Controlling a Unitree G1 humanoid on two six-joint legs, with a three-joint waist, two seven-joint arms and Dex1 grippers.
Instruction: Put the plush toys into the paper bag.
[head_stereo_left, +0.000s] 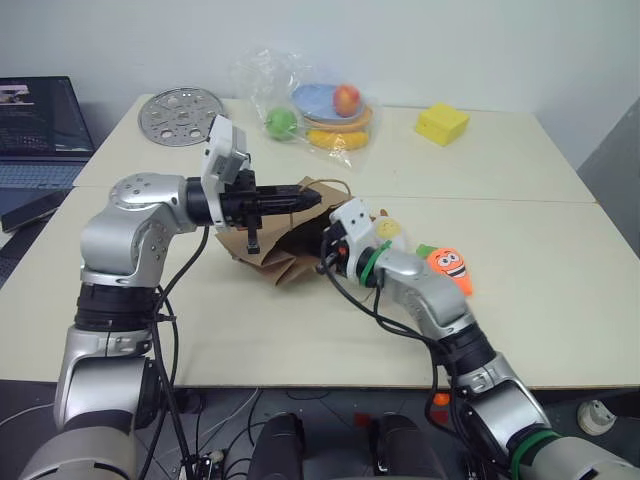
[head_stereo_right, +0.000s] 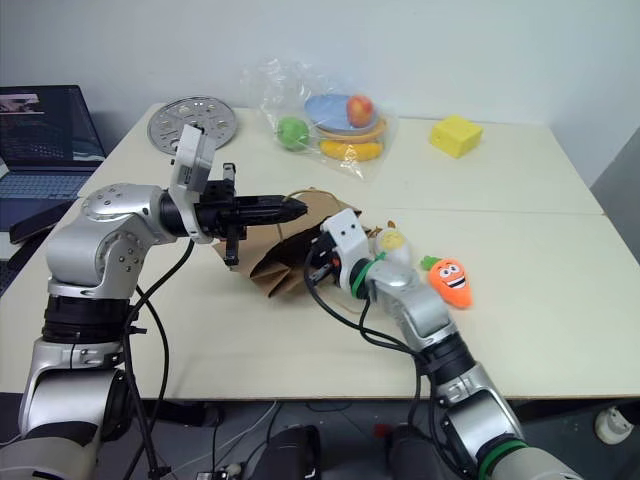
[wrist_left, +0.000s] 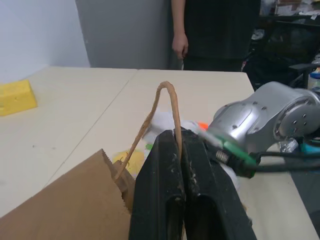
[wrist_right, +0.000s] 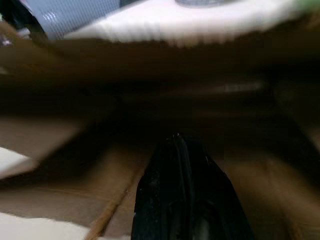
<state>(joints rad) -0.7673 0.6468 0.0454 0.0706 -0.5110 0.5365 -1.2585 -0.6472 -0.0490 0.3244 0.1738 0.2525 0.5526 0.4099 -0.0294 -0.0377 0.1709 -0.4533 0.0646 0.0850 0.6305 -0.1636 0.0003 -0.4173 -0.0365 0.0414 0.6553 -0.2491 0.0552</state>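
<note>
Where bag (head_stereo_left: 275, 250) gapes, right gripper (wrist_right: 176, 150) half-hidden.

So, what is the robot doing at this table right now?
It is packing plush toys into a paper bag. The left end effector is shut on the bag's handle, holding the bag's mouth up. The right end effector is shut and reaches into the bag's opening. The carrot toy and the white egg toy lie on the table beside the bag, not yet inside.

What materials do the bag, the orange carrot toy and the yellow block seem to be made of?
Bag: matte brown kraft paper, creased, with a twisted paper handle.
Carrot toy: soft plush fabric, apparently, with a printed or stitched face.
Yellow block: matte; possibly foam or plastic.
</note>
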